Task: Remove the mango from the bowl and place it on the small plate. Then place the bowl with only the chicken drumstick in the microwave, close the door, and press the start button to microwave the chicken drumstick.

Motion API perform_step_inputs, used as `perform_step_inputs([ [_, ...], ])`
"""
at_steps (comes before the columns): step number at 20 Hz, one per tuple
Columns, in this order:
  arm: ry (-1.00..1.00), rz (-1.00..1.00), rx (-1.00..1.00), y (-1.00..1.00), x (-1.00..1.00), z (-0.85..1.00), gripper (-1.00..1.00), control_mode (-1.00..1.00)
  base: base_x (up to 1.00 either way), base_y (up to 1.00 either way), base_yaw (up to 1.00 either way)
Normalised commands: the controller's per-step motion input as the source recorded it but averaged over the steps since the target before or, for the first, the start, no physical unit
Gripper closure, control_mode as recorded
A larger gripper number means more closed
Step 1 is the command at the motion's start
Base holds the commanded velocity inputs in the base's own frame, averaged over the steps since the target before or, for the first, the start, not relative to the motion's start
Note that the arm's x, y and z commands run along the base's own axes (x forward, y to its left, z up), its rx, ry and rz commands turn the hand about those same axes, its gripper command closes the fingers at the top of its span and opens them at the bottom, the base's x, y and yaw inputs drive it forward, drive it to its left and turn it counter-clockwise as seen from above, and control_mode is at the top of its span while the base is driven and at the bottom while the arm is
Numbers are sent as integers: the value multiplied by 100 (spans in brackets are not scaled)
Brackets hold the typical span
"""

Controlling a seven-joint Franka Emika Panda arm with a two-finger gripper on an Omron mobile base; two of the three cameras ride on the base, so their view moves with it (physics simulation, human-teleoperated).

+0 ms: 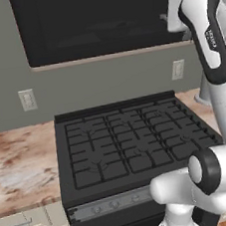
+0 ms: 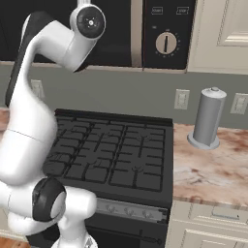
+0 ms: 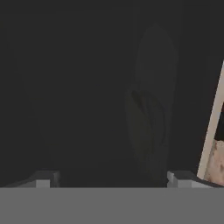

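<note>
The black microwave (image 1: 99,21) hangs above the stove with its door (image 2: 114,34) shut and its window dark. Its control panel (image 2: 166,42) on the right carries a round dial and two small buttons above it. My arm reaches up to the front of the microwave. In the hand view my gripper (image 3: 111,179) is open, its fingertips (image 3: 43,178) wide apart with nothing between them, close to the dark door surface. The bowl shows faintly through the dark window; the mango and small plate are out of view.
A black gas stove (image 1: 129,143) with grates sits below the microwave. Marble counters (image 2: 213,164) flank it. A grey paper towel roll (image 2: 208,118) stands on the right counter, below a beige upper cabinet (image 2: 223,34). Wall outlets (image 1: 27,100) dot the backsplash.
</note>
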Motion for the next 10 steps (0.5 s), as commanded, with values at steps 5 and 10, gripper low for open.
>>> perform_step_inputs([
  [5,-18,0,16,-81,-100,-11,-100,-100,0,0,0],
  [10,-16,0,16,-100,-67,-21,-100,-100,0,0,0],
])
